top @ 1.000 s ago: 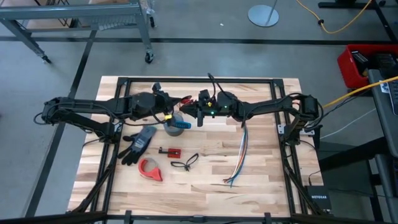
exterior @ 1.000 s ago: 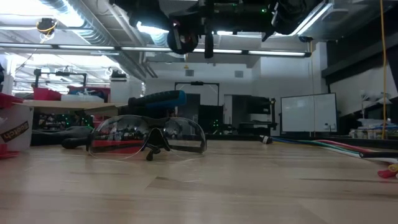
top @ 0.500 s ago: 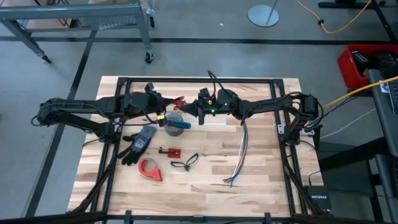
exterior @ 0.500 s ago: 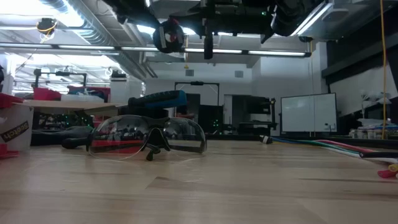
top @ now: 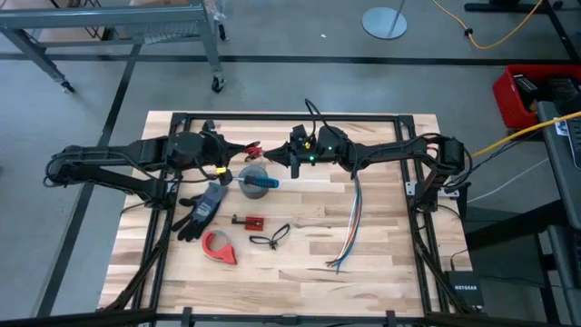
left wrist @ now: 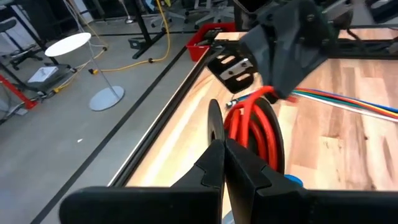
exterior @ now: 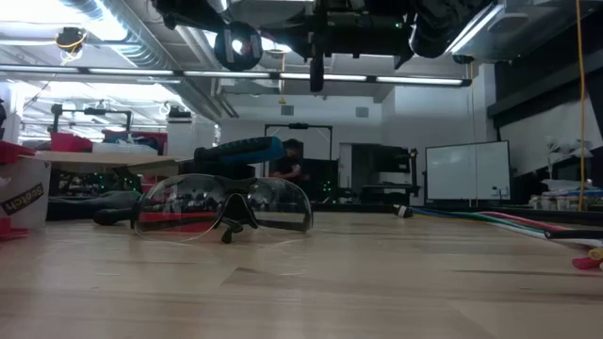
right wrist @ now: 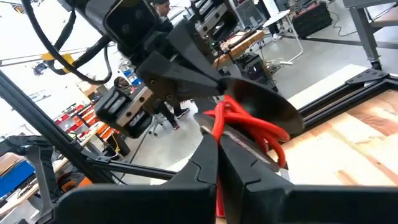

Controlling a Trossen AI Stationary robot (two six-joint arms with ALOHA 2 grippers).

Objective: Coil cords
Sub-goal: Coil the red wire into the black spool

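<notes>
The cord point(left wrist: 254, 127) is a thin red cord with black parts, wound into a small round coil. It hangs in the air over the far middle of the table, and shows in the low view as a dark disc point(exterior: 237, 44). My left gripper point(top: 245, 148) is shut at the coil's left side. My right gripper point(top: 276, 156) is shut at its right side. In the right wrist view the red loops point(right wrist: 245, 124) lie just past my right fingers, with the left gripper behind them. My left gripper pinches the coil's near black rim point(left wrist: 215, 121) between its two shut fingers. It comes about level from the table's left side. The coil stands on edge beyond the fingertips, clear of the table. My right gripper pinches a red strand point(right wrist: 219, 127) of the coil between its shut fingers, coming level from the table's right. The strand runs on between the fingers point(right wrist: 205, 155); the fingers hide how far back it reaches.
Below the grippers lie a grey tape roll point(top: 257, 174) and a blue-handled tool point(top: 263, 183). Nearer are a dark glove point(top: 201, 209), a red tape dispenser point(top: 220, 247), a pair of black-framed safety glasses point(top: 270, 238) and a multicoloured wire bundle point(top: 349, 227). The safety glasses point(exterior: 224, 205) show in the low view.
My left gripper has drawn back toward the table's left edge and risen a little, staying shut. The coil has gone with it, leftward and slightly up. My right gripper has kept about still.
</notes>
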